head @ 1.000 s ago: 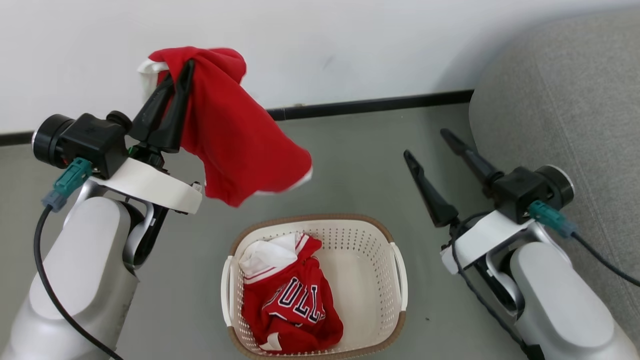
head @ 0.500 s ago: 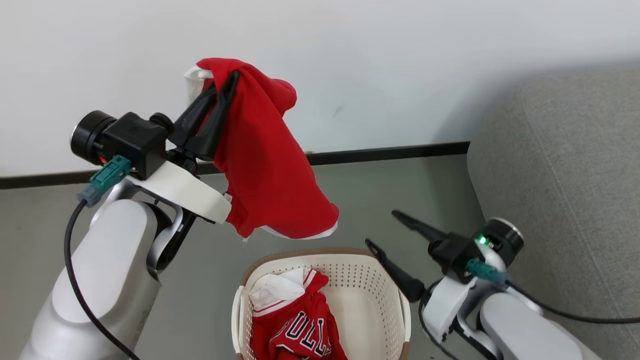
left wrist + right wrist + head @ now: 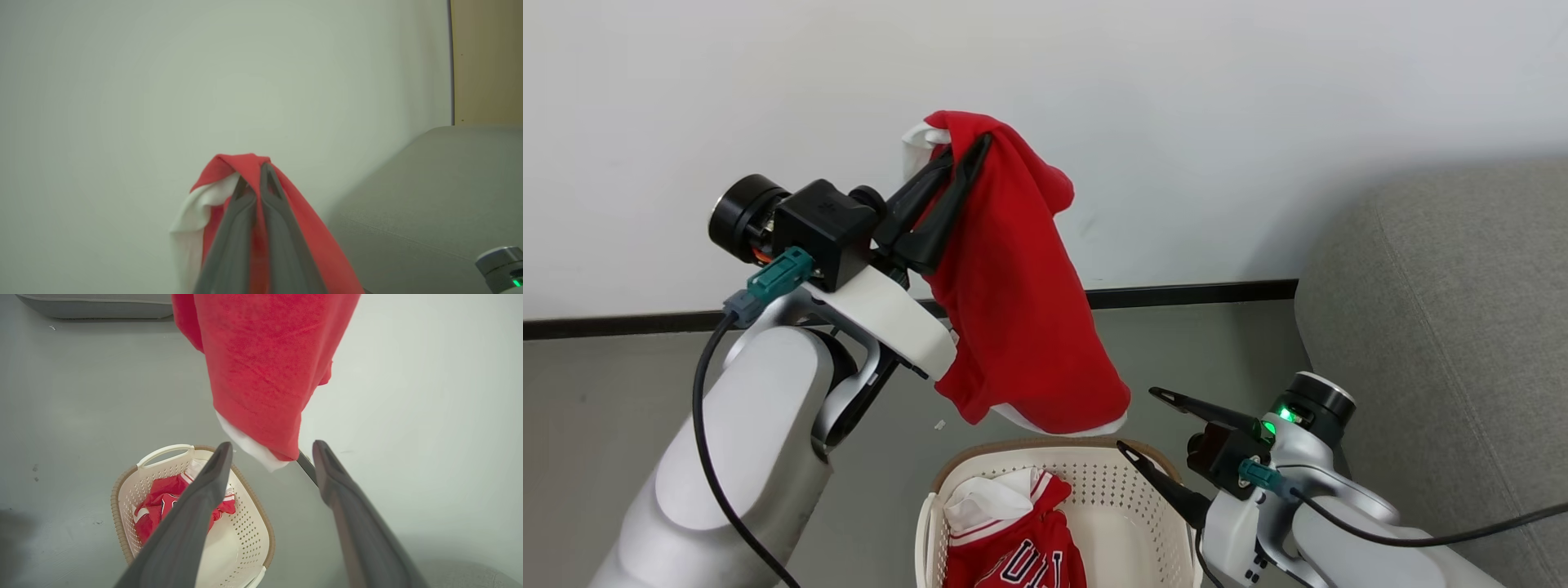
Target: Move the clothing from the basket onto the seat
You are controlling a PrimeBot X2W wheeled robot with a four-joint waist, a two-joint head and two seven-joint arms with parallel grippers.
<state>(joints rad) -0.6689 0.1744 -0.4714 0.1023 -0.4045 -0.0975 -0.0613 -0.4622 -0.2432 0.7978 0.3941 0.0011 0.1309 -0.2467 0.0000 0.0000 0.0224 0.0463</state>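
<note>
Perforated cream basket (image 3: pixel 1127 490) holds a crumpled lettered red jersey (image 3: pixel 1013 555). Above it, left gripper (image 3: pixel 970 145) clamps a soft plain red garment (image 3: pixel 1021 327). Right gripper (image 3: pixel 1136 420) gapes empty.

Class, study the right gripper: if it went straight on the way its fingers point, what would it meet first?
Probably the lower hem of the hanging red garment, which sits just beyond the open right gripper; depth is unclear, though.

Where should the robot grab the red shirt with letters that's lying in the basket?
The best bet is probably the puffed-up white-lined fold at the top of the lettered shirt, coming straight down from above. That bunch seems to stand higher than the rest, so the fingers can pinch around it. The basket walls block any approach from the side.
</note>
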